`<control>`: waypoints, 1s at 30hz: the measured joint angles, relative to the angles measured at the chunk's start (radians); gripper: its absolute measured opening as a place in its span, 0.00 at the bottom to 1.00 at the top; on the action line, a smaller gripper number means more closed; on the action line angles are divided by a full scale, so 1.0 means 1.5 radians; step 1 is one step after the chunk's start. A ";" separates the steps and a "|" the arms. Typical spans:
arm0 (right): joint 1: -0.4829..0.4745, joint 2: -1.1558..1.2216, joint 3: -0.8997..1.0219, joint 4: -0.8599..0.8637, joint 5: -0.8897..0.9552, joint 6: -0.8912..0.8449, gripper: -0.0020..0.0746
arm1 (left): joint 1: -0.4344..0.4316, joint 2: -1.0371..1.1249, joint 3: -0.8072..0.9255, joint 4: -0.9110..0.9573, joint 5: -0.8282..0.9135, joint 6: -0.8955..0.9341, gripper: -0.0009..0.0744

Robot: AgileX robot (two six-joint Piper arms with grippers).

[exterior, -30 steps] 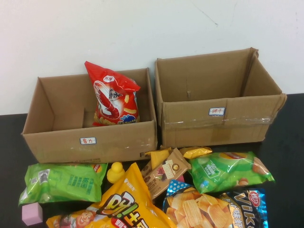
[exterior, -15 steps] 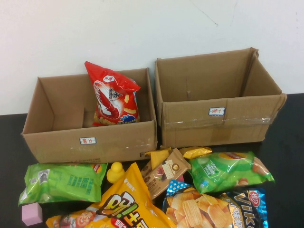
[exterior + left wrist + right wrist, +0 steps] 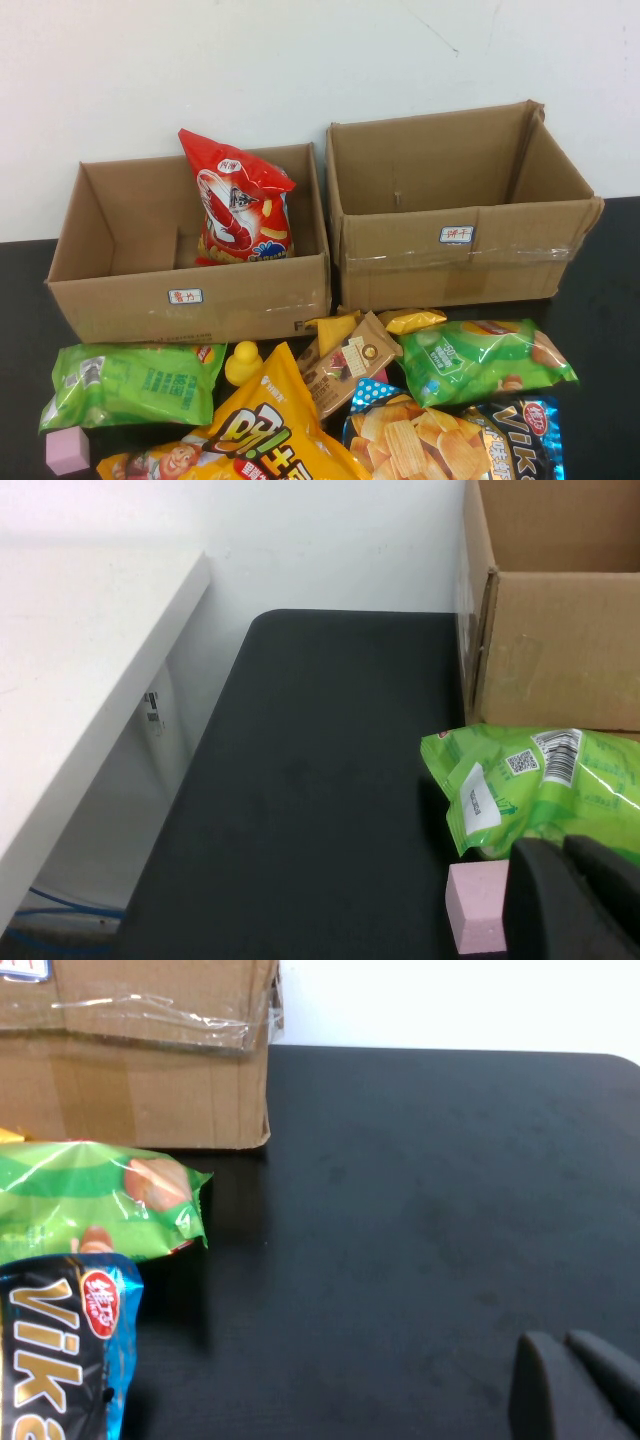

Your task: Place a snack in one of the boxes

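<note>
The red shrimp snack bag [image 3: 240, 200] stands upright inside the lower box [image 3: 190, 300] with the white red-lettered label, leaning toward the back right corner, its top edge rising above the rim. Across the last second nothing about it has changed: position, tilt and crumple are the same in all three high views. It is free of any grip and appears settled. Judgement: the placement is done and the task looks complete.

The taller taped box [image 3: 460, 250] beside it holds nothing visible. In front of both boxes, the remaining goods lie undisturbed on the bench [image 3: 430, 1220]: a green bag [image 3: 130, 382] at the left with a pink block [image 3: 67, 450] just by it, the yellow cartoon bag [image 3: 250, 430], a second green bag [image 3: 485, 358] and a blue bag [image 3: 525, 435].

Neither arm shows in the high view. The left pincer [image 3: 580, 900] sits low over the left bench edge near the pink block, pressed together, holding nothing. The right pincer [image 3: 575, 1385] sits over bare bench to the right of the blue bag, likewise pressed together and empty. Both read as parked.
</note>
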 joint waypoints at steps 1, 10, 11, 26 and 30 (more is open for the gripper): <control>0.000 0.000 0.000 0.000 0.000 0.000 0.02 | 0.000 0.000 0.000 0.000 0.000 0.000 0.01; 0.000 0.000 0.000 0.000 0.000 0.000 0.02 | 0.000 0.000 0.000 0.000 0.000 0.000 0.01; 0.000 0.000 0.000 0.000 0.000 0.000 0.02 | 0.000 0.000 0.000 0.000 0.000 0.000 0.01; 0.000 0.000 0.000 0.000 0.000 0.000 0.02 | 0.000 0.000 0.000 0.000 0.000 0.000 0.01; 0.000 0.000 0.000 0.000 0.000 0.000 0.02 | 0.000 0.000 0.000 0.000 0.000 0.000 0.01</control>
